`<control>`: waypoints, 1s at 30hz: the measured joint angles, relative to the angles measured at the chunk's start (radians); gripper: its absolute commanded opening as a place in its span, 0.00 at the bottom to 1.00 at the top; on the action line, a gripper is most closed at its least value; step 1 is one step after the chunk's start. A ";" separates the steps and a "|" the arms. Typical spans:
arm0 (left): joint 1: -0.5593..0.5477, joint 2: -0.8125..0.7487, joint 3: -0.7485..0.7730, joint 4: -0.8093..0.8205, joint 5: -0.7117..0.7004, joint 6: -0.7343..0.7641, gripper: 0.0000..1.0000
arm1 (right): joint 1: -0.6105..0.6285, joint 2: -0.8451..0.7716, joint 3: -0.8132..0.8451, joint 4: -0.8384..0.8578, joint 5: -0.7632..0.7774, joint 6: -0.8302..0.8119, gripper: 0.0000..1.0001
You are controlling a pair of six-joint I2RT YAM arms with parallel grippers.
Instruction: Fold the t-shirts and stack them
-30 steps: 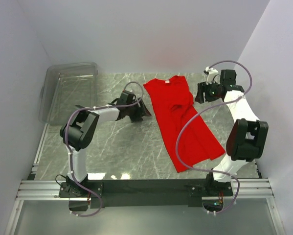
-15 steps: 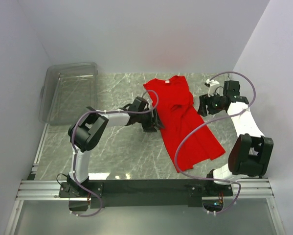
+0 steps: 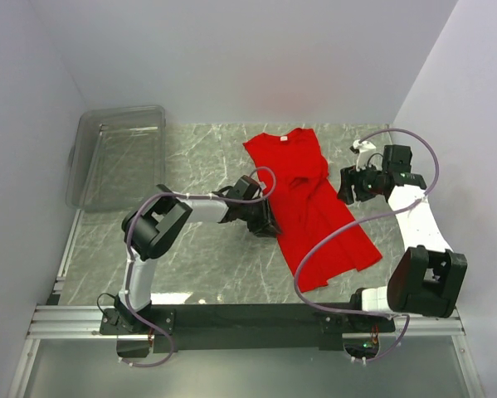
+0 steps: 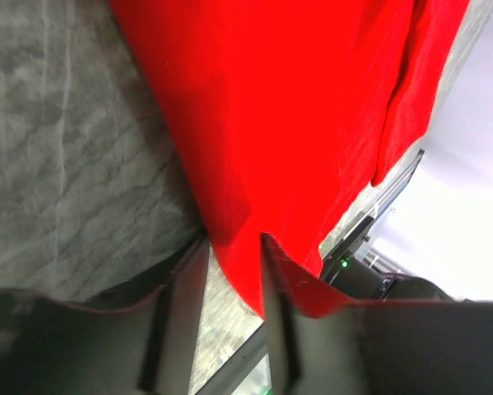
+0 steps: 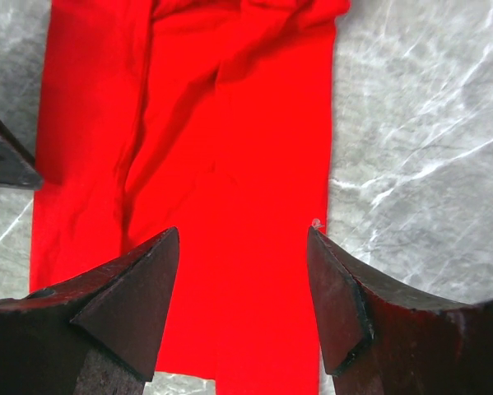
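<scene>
shirt: red t-shirt [image 3: 314, 207] lies flat on the table [image 3: 207, 257], right of centre and on a slant. Collar at the far end, hem towards the near right corner.
fold: both sides look turned in, so it reads as a long narrow strip. There is a bunched crease around the chest.
label: small white neck label [image 3: 283, 139] shows at the collar.
left gripper: left gripper [image 3: 263, 222] sits low at the shirt's left long edge, about mid-length, with the arm stretched out across the table.
left jaws: in the wrist view the fingers [image 4: 176, 313] stand a narrow gap apart, with the red edge in that gap and marble below it. Can't tell whether the cloth is actually pinched.
right gripper: right gripper [image 3: 349, 184] is by the shirt's right edge, level with the chest, raised off the cloth.
right jaws: fingers [image 5: 127, 304] spread wide, gripping nothing. Its wrist view looks down between them onto the shirt.
bin: clear plastic bin [image 3: 119, 153] at the far left corner, well apart from the shirt.
cable: the right arm's cable loop [image 3: 314, 249] crosses over the shirt's lower half in the top view.
</scene>
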 measured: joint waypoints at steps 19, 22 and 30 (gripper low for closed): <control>0.003 0.000 -0.007 -0.014 -0.037 0.014 0.01 | -0.009 -0.070 -0.034 0.005 -0.002 0.003 0.70; 0.019 -0.039 -0.058 -0.019 -0.045 0.032 0.01 | -0.009 -0.070 -0.034 0.004 -0.002 -0.001 0.70; 0.074 -0.090 -0.116 -0.048 -0.042 0.105 0.34 | -0.010 -0.082 -0.058 -0.040 -0.023 -0.079 0.70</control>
